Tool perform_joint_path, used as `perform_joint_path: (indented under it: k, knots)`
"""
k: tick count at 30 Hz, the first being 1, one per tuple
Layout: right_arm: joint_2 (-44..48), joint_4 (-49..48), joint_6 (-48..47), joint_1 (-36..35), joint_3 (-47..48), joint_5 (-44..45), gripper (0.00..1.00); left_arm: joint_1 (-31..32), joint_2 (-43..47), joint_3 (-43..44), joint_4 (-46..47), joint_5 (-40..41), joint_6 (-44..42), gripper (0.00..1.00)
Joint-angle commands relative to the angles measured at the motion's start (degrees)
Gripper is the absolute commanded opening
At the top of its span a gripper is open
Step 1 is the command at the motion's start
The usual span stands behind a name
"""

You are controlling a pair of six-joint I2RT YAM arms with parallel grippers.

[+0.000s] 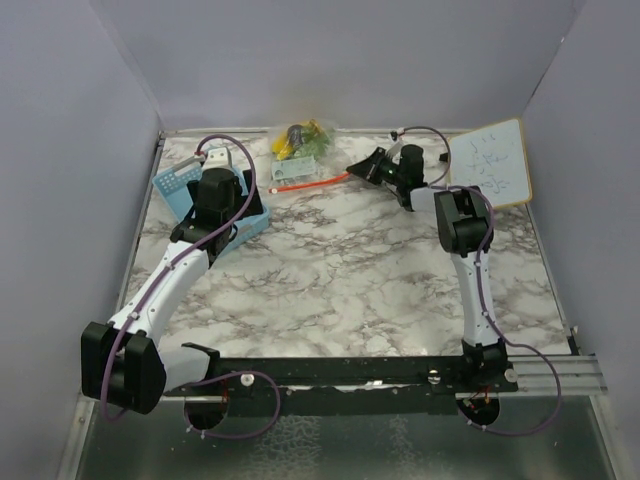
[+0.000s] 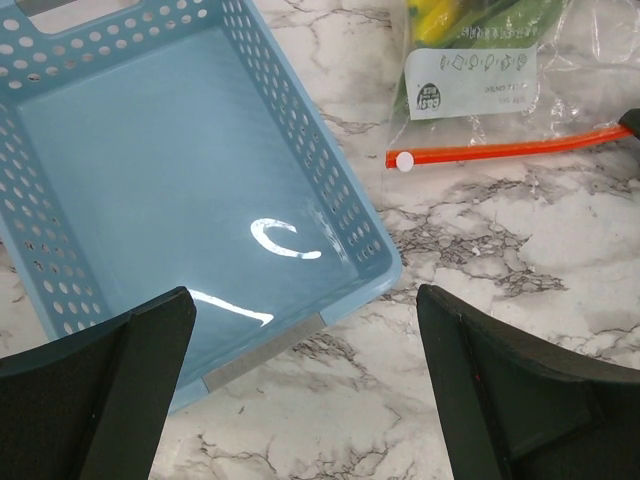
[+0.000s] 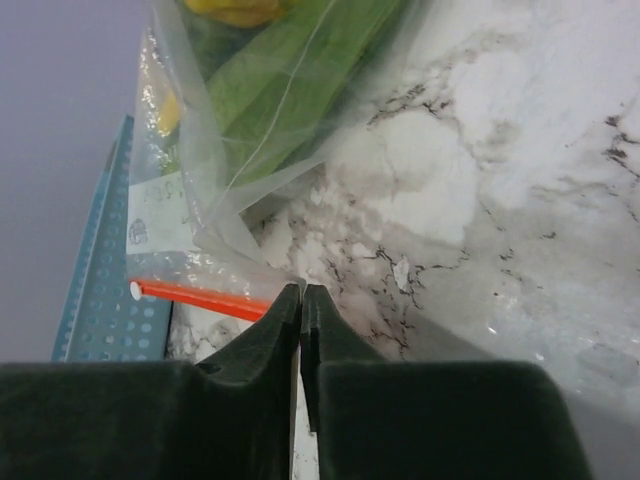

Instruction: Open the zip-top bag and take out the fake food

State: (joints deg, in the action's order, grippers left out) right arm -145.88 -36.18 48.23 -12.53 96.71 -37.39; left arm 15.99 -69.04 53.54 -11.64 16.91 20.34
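Right pincer (image 3: 301,292) clamps the strip-end corner of the zip-top bag (image 3: 190,215) at the far edge of the worktop (image 1: 350,270), presumably anchoring it for opening. Left pincer (image 2: 303,295) hangs wide, empty, over the basket (image 2: 330,170).

Zip-top bag (image 1: 298,165): clear, flat on the far table (image 1: 350,280), fake food (image 1: 300,140) inside (green, yellow and dark pieces). My right gripper (image 3: 301,292) pinches the end of its orange-red strip.

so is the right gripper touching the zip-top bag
Touching. The right wrist view shows the right gripper shut on a corner of the zip-top bag, the orange strip ending there.
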Motion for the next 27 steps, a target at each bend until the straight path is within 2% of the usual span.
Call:
perform_joint_path:
  k: [1, 7, 12, 16, 23, 27]
  knots:
    - [0.9, -7.2, 2.9, 0.1, -0.3, -4.2, 0.01, -0.1, -0.4, 0.1, 0.7, -1.0, -1.2, 0.97]
    - [13.3, -14.4, 1.7, 0.1, -13.7, -4.4, 0.01, 1.2, 0.5, -0.3, 0.5, 0.9, -2.4, 0.97]
    - [27.6, -13.8, -2.0, 0.1, -26.5, -1.5, 0.01, 4.4, 2.0, -0.9, 1.3, 2.1, -2.9, 0.97]
    - [37.2, -16.1, -0.9, 0.1, -36.4, -0.9, 0.01, 6.9, 3.1, -2.9, 2.7, 0.4, -2.4, 0.95]
    - [56.1, -13.5, -2.1, 0.1, -52.3, 3.4, 0.01, 11.7, 6.8, -7.5, 8.8, -0.3, -2.1, 0.94]
    - [67.7, -8.2, -3.5, 0.1, -58.8, 6.3, 0.01, 13.1, 6.9, -7.1, 9.3, -0.1, -2.7, 0.94]
